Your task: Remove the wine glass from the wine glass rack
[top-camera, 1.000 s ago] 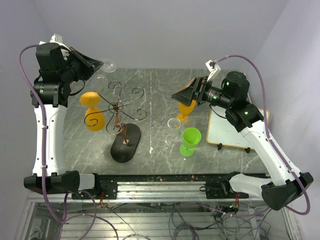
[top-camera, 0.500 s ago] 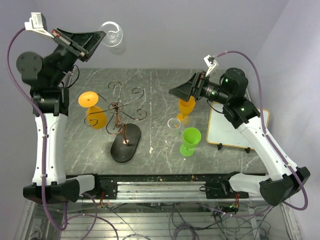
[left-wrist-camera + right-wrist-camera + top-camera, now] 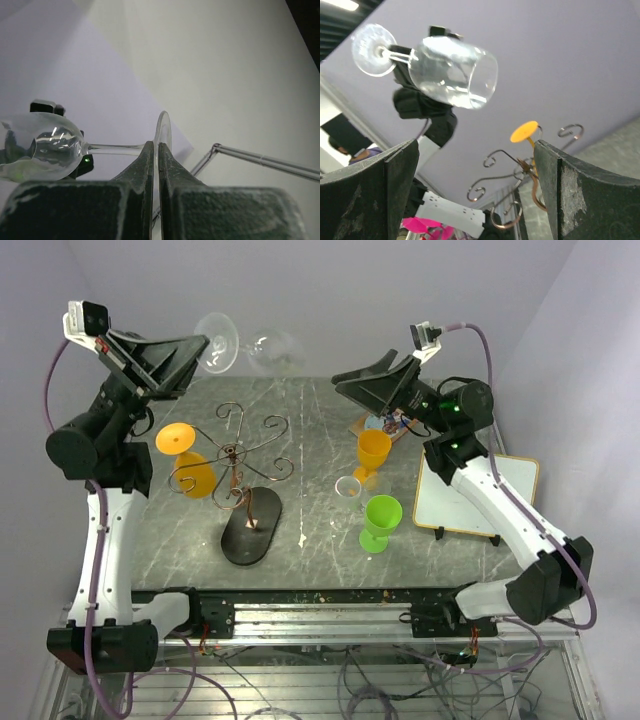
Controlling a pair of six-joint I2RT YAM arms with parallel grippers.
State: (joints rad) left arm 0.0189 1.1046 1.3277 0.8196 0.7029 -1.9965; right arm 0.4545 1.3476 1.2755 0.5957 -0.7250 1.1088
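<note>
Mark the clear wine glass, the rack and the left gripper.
clear wine glass [image 3: 272,352], top view, on its bowl.
wine glass rack [image 3: 251,528], top view, on its dark base.
left gripper [image 3: 156,150], left wrist view, between the fingertips pinching the glass foot.

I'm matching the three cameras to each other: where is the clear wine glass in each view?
Top external: upper middle, the clear wine glass lies sideways, bowl pointing right.
Left wrist: lower left to centre, bowl at left.
Right wrist: upper left, foot leftmost.
Shared landmark: the left gripper, shut on the glass's foot, in every view.
</note>
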